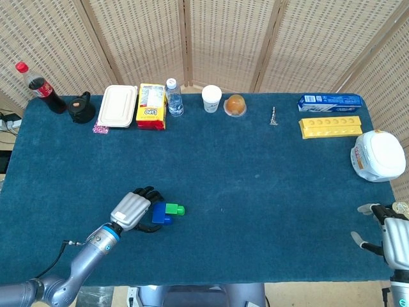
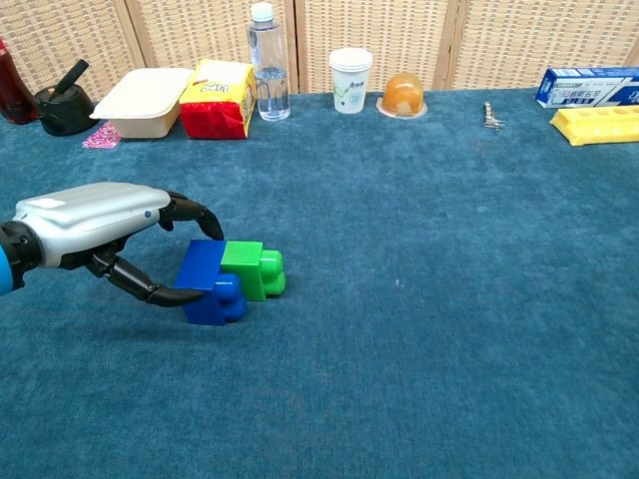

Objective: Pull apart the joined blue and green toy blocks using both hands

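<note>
I found my left hand (image 2: 95,222) gripping the blue block (image 2: 207,281), green block (image 2: 253,269) still joined at its 3 o'clock. My right hand (image 1: 390,235) lay open, well apart at the table (image 1: 255,192) edge.

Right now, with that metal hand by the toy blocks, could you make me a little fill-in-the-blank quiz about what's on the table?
1. The left hand has its fingers around the ____ block.
2. The green block is ____ to the blue one.
3. The right hand is at the table's ____ edge in the head view, far from the blocks.
4. The water bottle stands ____ at the back.

Missing words: blue; joined; right; upright
</note>
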Motion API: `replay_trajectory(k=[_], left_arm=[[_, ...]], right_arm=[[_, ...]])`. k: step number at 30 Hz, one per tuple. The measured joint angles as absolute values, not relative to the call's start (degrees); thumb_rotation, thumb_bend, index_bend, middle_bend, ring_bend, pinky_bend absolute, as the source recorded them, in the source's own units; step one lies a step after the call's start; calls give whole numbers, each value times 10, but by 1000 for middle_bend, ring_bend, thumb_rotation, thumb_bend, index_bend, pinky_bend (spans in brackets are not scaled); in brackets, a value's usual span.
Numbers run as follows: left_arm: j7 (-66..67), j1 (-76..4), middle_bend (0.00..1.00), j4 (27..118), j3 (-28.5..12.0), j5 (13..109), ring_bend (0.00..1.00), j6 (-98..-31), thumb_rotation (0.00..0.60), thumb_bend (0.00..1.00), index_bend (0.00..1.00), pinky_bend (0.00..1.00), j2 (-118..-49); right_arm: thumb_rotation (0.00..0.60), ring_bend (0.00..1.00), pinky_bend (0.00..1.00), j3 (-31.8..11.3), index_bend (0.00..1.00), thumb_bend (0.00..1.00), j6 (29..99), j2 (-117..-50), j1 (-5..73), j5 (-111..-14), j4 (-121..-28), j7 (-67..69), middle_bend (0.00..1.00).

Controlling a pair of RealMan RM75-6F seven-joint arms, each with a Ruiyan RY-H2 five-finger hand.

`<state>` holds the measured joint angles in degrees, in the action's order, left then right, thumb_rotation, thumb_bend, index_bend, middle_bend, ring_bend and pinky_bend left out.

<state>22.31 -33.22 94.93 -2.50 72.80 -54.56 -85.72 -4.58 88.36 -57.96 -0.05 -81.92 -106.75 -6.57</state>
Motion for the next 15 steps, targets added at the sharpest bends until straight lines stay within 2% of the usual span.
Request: replay_trajectory(k=[8, 15], left_arm=[[170, -331, 260, 920, -12, 758, 142, -545, 330, 272, 271, 249, -871], [182, -326, 259, 905, -2, 765, 142, -556, 331, 329, 292, 266, -877]], right_arm=[[600, 446, 439, -44, 385, 229, 889, -579, -5, -822, -1069, -68, 433], [600, 447, 439, -41, 384, 229, 893, -577, -9, -826, -1075, -70, 433]])
